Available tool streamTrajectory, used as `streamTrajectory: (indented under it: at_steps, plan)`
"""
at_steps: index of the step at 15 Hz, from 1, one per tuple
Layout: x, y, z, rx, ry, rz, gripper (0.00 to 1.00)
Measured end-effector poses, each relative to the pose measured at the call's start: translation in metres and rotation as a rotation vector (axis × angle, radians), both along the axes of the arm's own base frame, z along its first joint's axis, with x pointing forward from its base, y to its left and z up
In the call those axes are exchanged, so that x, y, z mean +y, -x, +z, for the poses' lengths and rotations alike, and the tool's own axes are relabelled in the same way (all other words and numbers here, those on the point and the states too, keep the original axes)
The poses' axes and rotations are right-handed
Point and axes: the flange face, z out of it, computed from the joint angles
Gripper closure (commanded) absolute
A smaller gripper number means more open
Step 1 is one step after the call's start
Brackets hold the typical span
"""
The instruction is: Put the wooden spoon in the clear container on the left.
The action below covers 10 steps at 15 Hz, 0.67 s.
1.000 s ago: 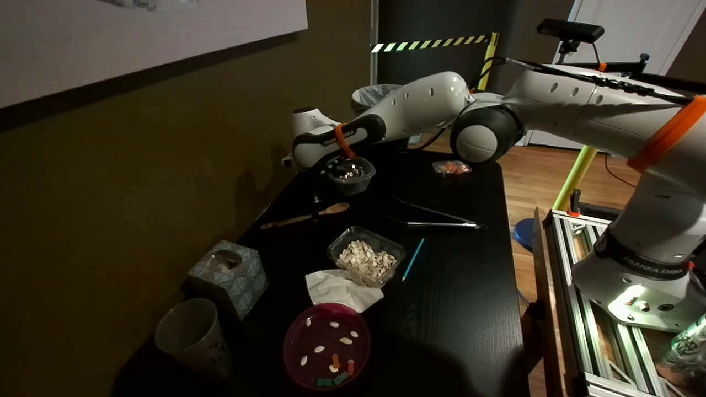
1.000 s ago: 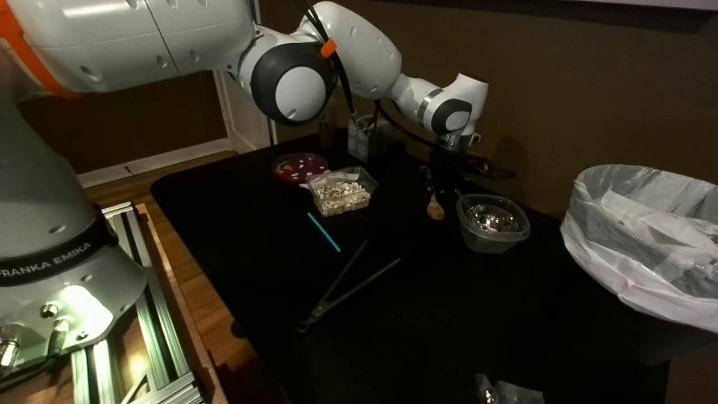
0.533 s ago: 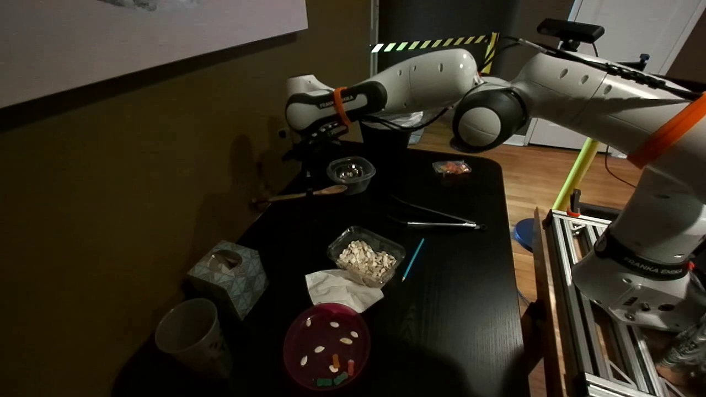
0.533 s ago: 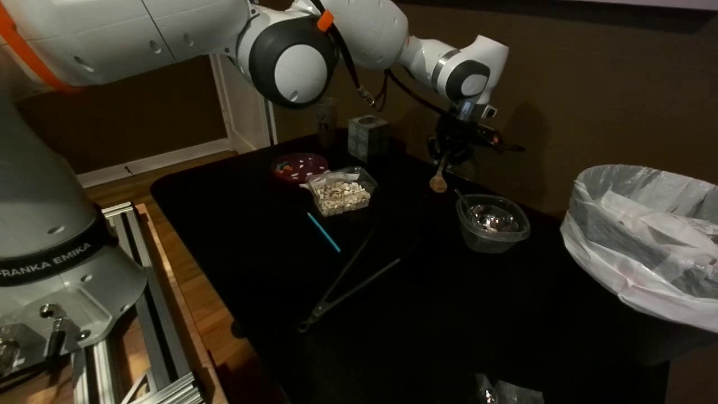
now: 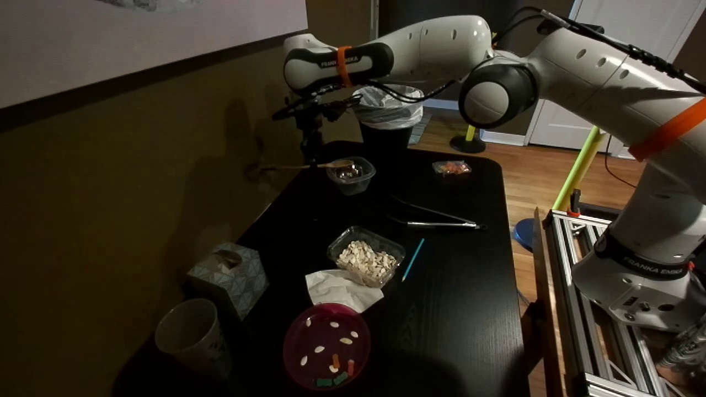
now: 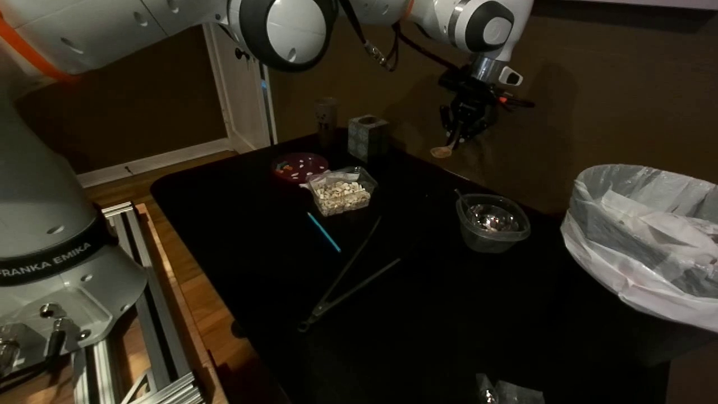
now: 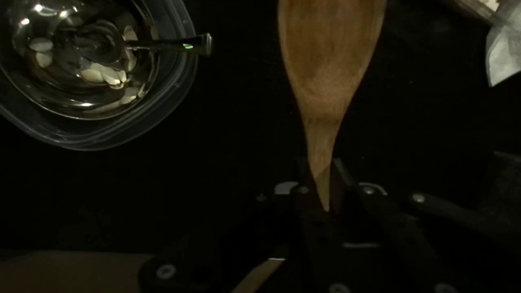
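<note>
My gripper is shut on the handle of the light-brown wooden spoon and holds it level in the air; gripper (image 5: pixel 312 161) and spoon (image 5: pixel 337 164) show in both exterior views, gripper (image 6: pixel 459 134) and spoon bowl (image 6: pixel 441 152). In the wrist view the spoon bowl (image 7: pixel 331 53) points out ahead of the fingertips (image 7: pixel 323 175). A deep clear container (image 5: pixel 356 187) stands at the back, below and beside the spoon, also in the wrist view (image 7: pixel 175 87); it holds a metal bowl (image 7: pixel 114 116). A rectangular clear tray (image 6: pixel 367 182) of pale flakes stands further off.
Metal tongs (image 5: pixel 441 225) and a blue stick (image 6: pixel 323 232) lie on the black table. A tissue box (image 5: pixel 229 275), cup (image 5: pixel 190 336), napkin (image 5: pixel 342 292) and purple plate (image 5: pixel 292 364) stand near one end. A lined bin (image 6: pixel 589 252) stands beyond the deep container. A wall runs close behind the gripper.
My gripper has risen from the tabletop with the wooden spoon in it and moved slightly toward the deep clear container's side. The containers have not moved.
</note>
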Motion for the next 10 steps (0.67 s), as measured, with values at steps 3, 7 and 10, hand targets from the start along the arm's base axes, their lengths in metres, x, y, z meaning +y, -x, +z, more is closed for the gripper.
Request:
streamTrajectory:
  at_steps: [3,7,10]
  plan:
    - [-0.006,-0.001,0.020,-0.021,0.019,-0.156,0.96]
    - [-0.033,0.002,0.028,-0.064,0.029,-0.354,0.96]
    - [-0.058,0.009,0.030,-0.104,0.020,-0.442,0.96]
